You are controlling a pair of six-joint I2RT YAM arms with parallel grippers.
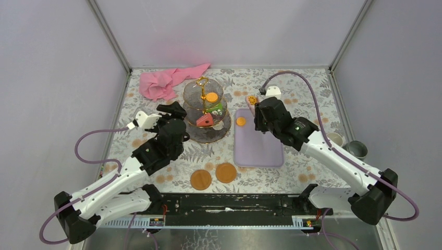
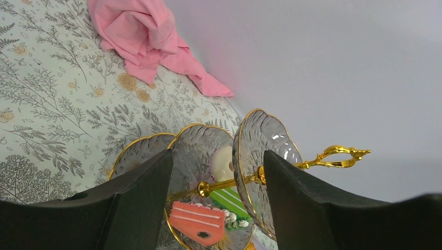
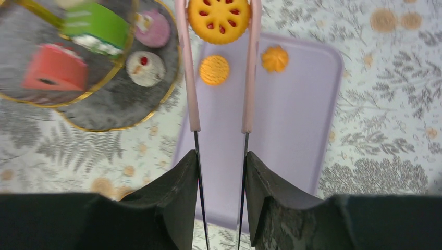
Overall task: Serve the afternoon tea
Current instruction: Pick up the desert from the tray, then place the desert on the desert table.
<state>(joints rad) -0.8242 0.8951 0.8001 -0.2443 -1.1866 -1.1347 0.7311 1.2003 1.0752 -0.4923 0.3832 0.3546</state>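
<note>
Stand [image 1: 200,136] left of tray [image 1: 259,148]

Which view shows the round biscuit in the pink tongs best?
Right wrist: the biscuit sits large at the top, pinched between the pink tongs, red holes clear. Top external shows it tiny, near the far corner of the lilac tray. Left wrist misses it.

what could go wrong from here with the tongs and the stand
1. The jam biscuit is pinched only at the tips of the pink tongs that the right gripper squeezes; it may slip out before it reaches the glass stand.
2. The left gripper is open with its fingers just left of the stand's tiers; a careless move could tip the stand and spill the red cake slice.
</note>
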